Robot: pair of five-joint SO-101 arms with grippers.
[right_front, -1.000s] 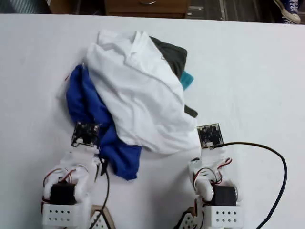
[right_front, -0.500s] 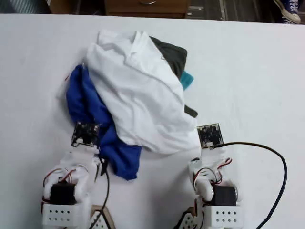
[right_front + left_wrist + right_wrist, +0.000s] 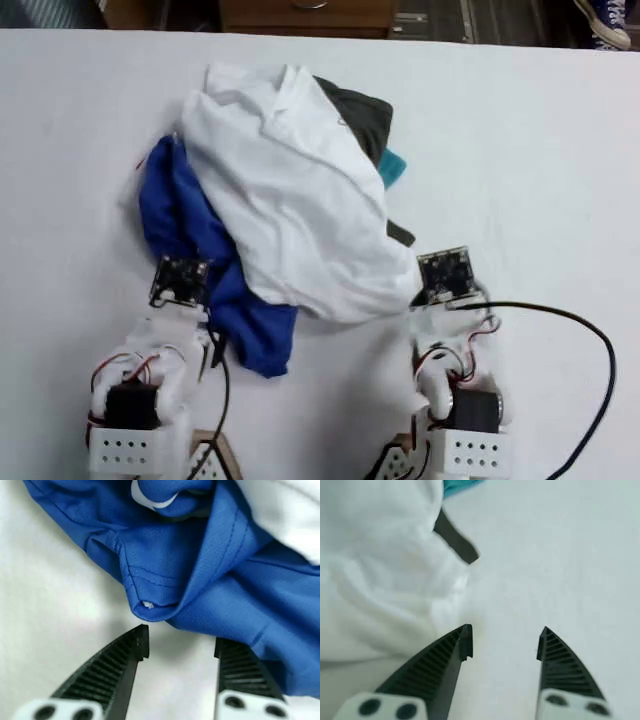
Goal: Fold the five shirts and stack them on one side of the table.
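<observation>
Right pincer (image 3: pixel 503 642) apart beside white shirt (image 3: pixel 380 570); left pincer (image 3: pixel 181 647) apart at blue shirt (image 3: pixel 200 580) hem. Cloth soft, limp: pinch hem.

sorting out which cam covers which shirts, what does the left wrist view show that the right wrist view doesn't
Left wrist view: the blue shirt, bunched up, with the left jaws open just short of a fold in it.

Right wrist view: a teal shirt corner and a dark shirt strip poking out beside the white shirt, with the right jaws open over the table at that shirt's edge.

Both: the white shirt and the table.
</observation>
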